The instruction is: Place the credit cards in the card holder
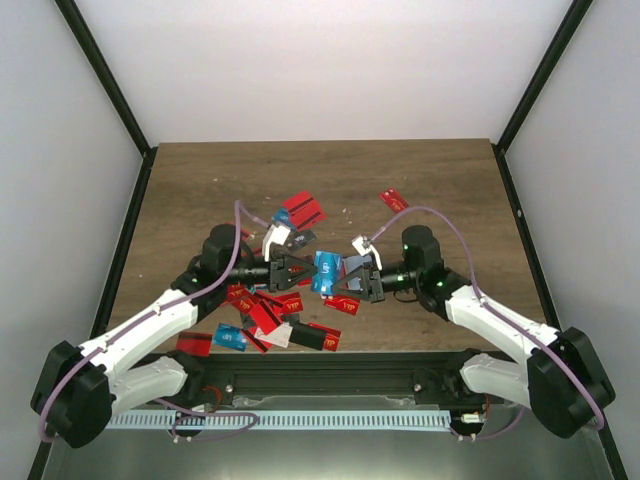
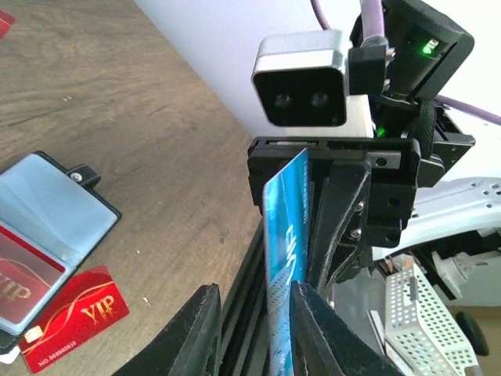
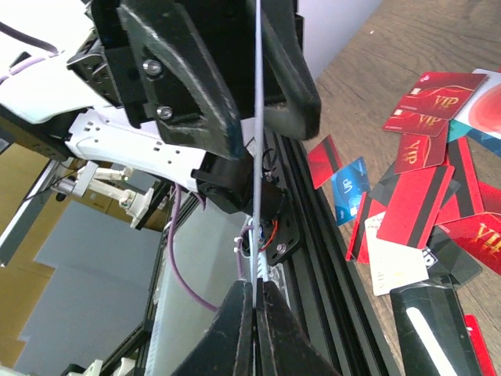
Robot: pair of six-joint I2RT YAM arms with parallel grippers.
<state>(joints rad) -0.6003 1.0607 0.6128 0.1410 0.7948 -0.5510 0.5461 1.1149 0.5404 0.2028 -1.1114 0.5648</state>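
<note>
Looks like a handover, centre frame: my right gripper (image 3: pixel 254 291) clenches the blue card (image 2: pixel 283 227); my left gripper (image 2: pixel 254 296) straddles it, jaws apart. Next I must clamp left, then release right.

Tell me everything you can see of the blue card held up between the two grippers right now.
The blue card is a thin, glossy plastic rectangle with pale lettering on its face. It is held in the air, its broad face turned up. The right gripper pinches one end, jaws shut on it. The left gripper straddles the other end with its jaws open: a gap shows on one side, and the card sits close against the other finger.
</note>
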